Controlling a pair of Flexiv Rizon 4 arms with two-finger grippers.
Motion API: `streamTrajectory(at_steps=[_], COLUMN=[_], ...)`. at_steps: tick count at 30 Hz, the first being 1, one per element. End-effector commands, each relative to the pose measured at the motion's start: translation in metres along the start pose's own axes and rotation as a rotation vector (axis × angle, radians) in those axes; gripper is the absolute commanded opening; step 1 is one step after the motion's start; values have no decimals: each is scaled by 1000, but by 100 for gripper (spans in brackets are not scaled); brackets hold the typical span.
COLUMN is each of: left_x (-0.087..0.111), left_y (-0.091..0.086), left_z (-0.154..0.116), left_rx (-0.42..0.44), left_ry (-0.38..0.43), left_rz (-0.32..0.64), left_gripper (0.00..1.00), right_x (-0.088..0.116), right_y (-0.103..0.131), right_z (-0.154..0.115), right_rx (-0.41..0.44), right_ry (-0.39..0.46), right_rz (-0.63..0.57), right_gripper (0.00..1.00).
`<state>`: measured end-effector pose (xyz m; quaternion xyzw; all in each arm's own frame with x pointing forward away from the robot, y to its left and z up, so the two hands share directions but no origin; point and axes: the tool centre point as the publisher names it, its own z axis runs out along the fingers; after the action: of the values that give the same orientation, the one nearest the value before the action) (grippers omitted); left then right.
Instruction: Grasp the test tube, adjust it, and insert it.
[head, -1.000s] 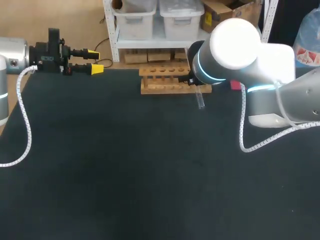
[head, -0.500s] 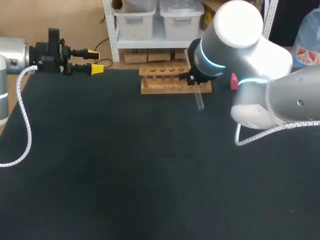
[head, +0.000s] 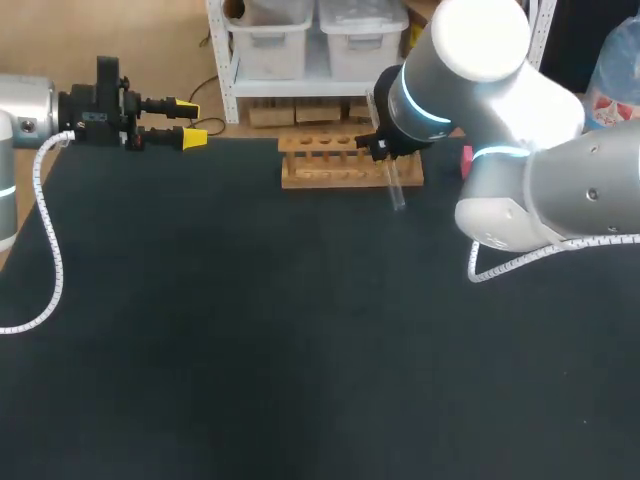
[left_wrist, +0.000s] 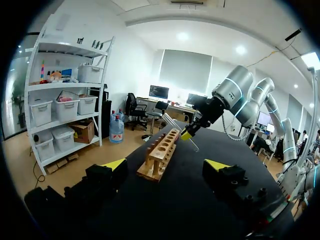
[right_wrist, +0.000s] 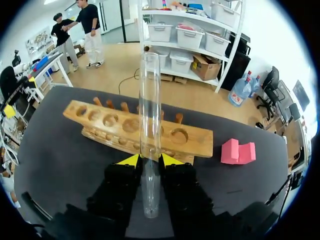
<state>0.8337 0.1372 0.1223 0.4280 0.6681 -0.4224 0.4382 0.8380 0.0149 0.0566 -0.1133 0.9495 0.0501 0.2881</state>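
Dark table (head: 250, 330), test tube (right_wrist: 150, 100) clamped in right pincer (right_wrist: 150, 160), near wooden rack (right_wrist: 100, 125), left pincer (left_wrist: 166, 164) wide apart.

The rack (head: 320, 160) stands at the far edge of the table (head: 250, 330), near its middle. The block (head: 467, 160) lies near it on the right, by the same edge. The test tube (head: 394, 185) is between the fingers of the right gripper (right_wrist: 146, 160), before the rack's right part. The left gripper (head: 190, 122) is at the far left corner, well apart.
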Motion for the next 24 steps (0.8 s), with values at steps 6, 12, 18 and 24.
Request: streamTrajectory(at_steps=[6, 12, 18, 24], left_x=[1, 1, 1, 1], left_y=[0, 0, 0, 0], left_z=[0, 0, 0, 0], left_rx=[0, 0, 0, 0], left_ry=[-3, -3, -3, -3], left_rz=[3, 3, 3, 3], left_gripper=[100, 100, 100, 100], right_x=[0, -18, -32, -44], right_y=[-13, -26, -34, -40], right_z=[-51, -79, -94, -104], right_rx=[47, 96, 127, 148], right_ry=[-309, -494, -644, -773], right_rz=[83, 90, 83, 47], right_gripper=[0, 0, 0, 0])
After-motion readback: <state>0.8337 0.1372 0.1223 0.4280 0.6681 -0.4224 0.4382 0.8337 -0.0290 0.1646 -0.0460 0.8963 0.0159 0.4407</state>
